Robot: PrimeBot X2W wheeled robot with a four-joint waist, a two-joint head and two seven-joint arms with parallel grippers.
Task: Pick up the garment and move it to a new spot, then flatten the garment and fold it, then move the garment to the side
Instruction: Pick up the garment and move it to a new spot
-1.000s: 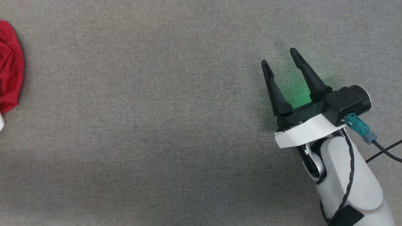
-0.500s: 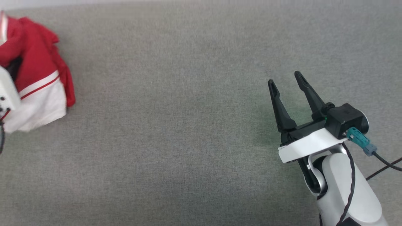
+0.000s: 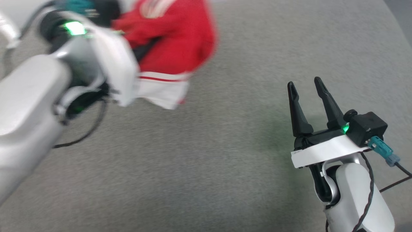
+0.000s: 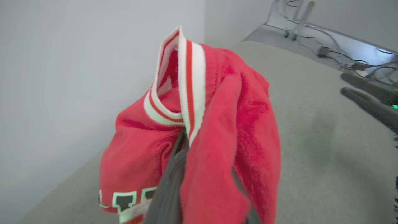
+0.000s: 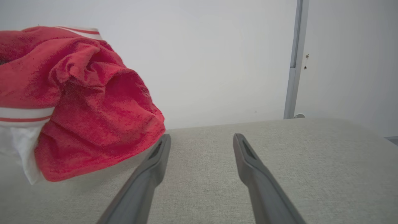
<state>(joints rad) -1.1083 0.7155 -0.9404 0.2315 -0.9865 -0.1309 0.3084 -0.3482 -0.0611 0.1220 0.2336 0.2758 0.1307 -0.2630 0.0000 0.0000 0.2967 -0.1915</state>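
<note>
My left gripper [image 4: 184, 138] is clamped on the garment [image 4: 224, 118] just below its striped collar trim, holding it up over the grey cloth surface [image 3: 206, 167] at eleven o'clock in the head view. It hangs limp and bunched: light, thin, likely to slip. My right gripper [image 3: 305, 84], at four o'clock, stands apart and empty. I judge a hem corner its best hold.

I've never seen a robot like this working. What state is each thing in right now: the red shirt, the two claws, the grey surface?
garment: bunched up, held aloft, neither flattened nor folded.
left gripper: shut on the garment, with fabric draped over its fingers.
right gripper: open, holding nothing, over the table.
table: covered in smooth grey cloth.
</note>
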